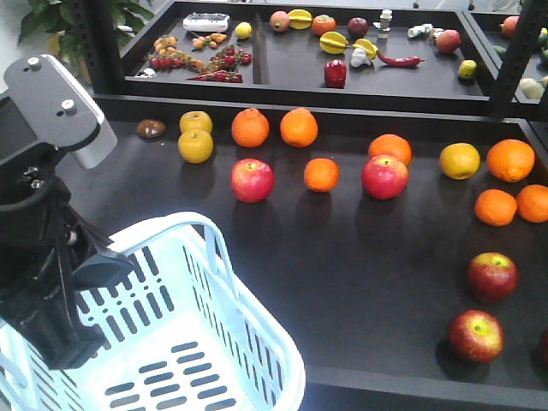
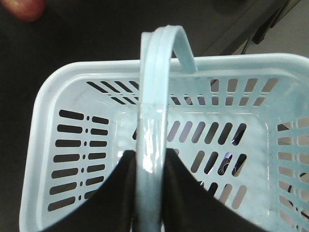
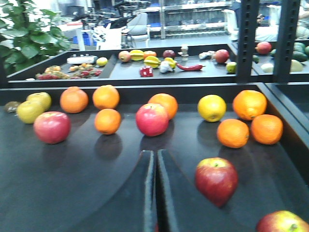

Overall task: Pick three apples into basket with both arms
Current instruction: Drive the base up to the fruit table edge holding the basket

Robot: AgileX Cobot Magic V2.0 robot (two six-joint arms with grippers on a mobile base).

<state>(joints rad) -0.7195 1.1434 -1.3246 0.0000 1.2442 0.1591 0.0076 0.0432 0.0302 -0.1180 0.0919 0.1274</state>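
Black left arm (image 1: 34, 257), grey screw-studded wrist block (image 1: 64, 107)

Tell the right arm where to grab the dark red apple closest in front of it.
Take the round dark red apple across its widest middle, coming straight down: it sits stem dimple up, free on all sides. The black right gripper, jaws together, must open first.

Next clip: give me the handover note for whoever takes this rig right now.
Left tool: shut on the basket handle.
Right tool: shut, empty, over the table beside a dark apple.
Basket is empty. A second dark apple lies by the front edge. There are brighter red apples further back, one left, one central.
Done: none placed. Left: all three apples.
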